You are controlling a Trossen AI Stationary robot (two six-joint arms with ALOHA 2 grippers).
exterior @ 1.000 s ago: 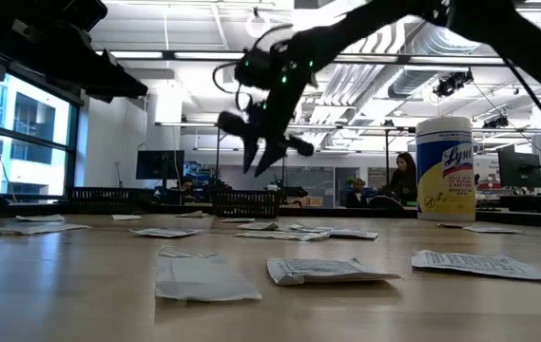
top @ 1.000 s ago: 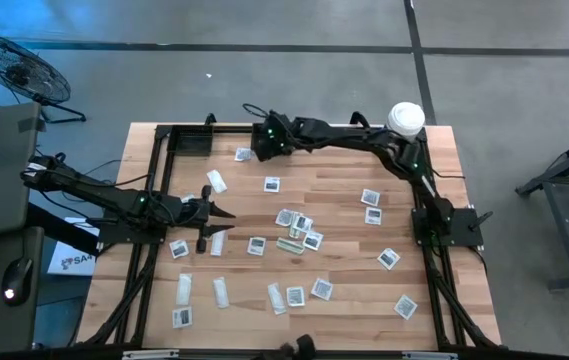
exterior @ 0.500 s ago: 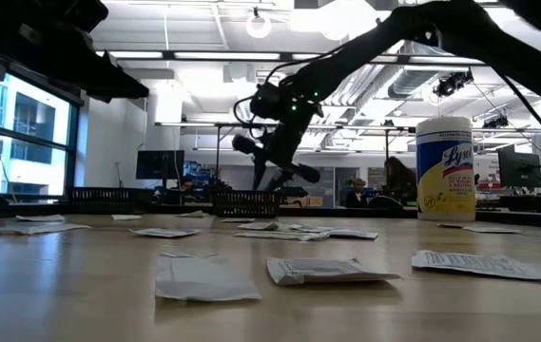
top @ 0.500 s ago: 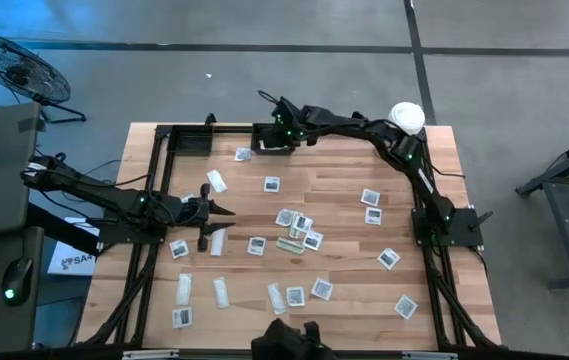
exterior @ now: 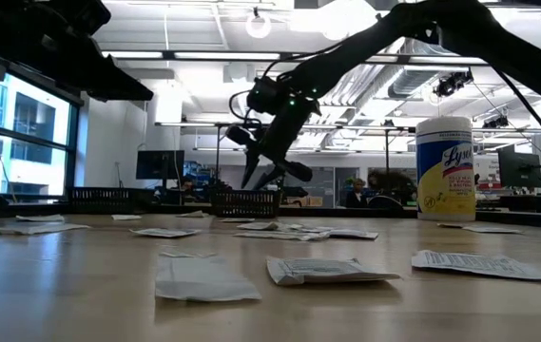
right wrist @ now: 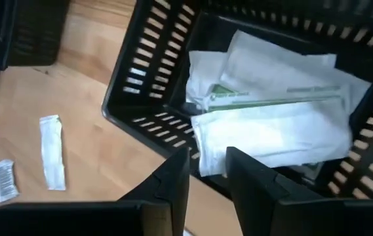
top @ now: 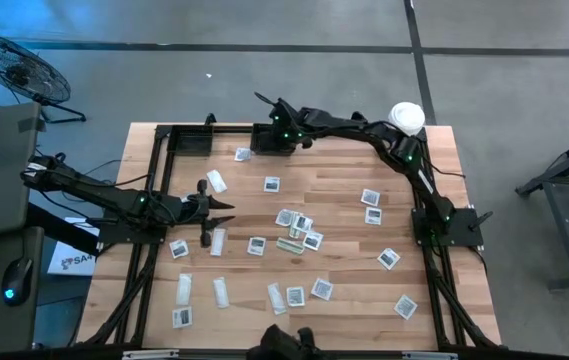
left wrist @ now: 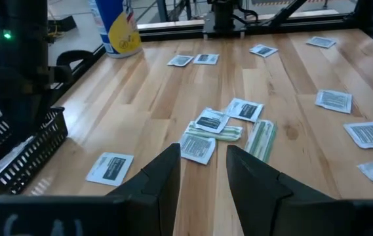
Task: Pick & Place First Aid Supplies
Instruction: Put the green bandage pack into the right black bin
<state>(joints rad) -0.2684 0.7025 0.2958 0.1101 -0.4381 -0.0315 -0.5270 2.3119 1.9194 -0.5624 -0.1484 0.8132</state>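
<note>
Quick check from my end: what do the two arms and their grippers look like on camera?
Both arms are dark, slim and jointed, with small green lights and thin black cables. The left gripper and right gripper each end in two flat, matte black fingers.

From where I sit, ceiling lamps [exterior: 257,21] glare in the low view, turning the arms into black silhouettes. Beyond the right pincer [right wrist: 207,172], the packets in the basket [right wrist: 140,72] wash out white and soft. The overhead table [top: 344,215] looks evenly lit, with faint shadows.
</note>
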